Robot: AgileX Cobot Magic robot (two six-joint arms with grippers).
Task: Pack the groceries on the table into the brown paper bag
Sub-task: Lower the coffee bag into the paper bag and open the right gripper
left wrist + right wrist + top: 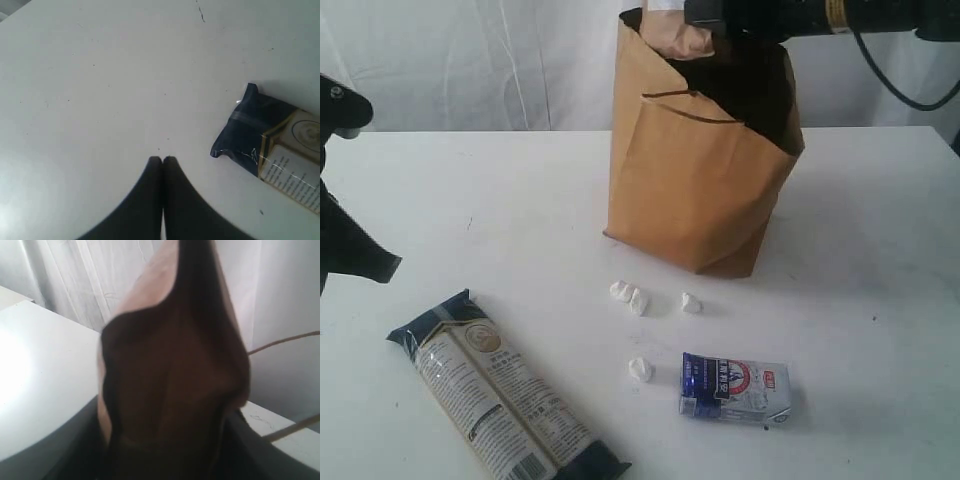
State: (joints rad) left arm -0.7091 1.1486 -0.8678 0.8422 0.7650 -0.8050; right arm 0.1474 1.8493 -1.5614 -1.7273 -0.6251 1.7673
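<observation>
Left gripper (162, 160) pressed together over the table (470, 200) (nothing pinched).
The right gripper (710, 22) is seen at the rim of the brown paper bag (690, 190); it holds something between its fingers.

Four small white crumbs (639, 301), irregular lumps, lie loose. Two touch each other on the left, one sits just apart to their right, and one lies alone nearer the camera. White curtain (470, 60) hangs across the back, sheer, with vertical folds. The curtain (75, 280) also shows in the right wrist view.
</observation>
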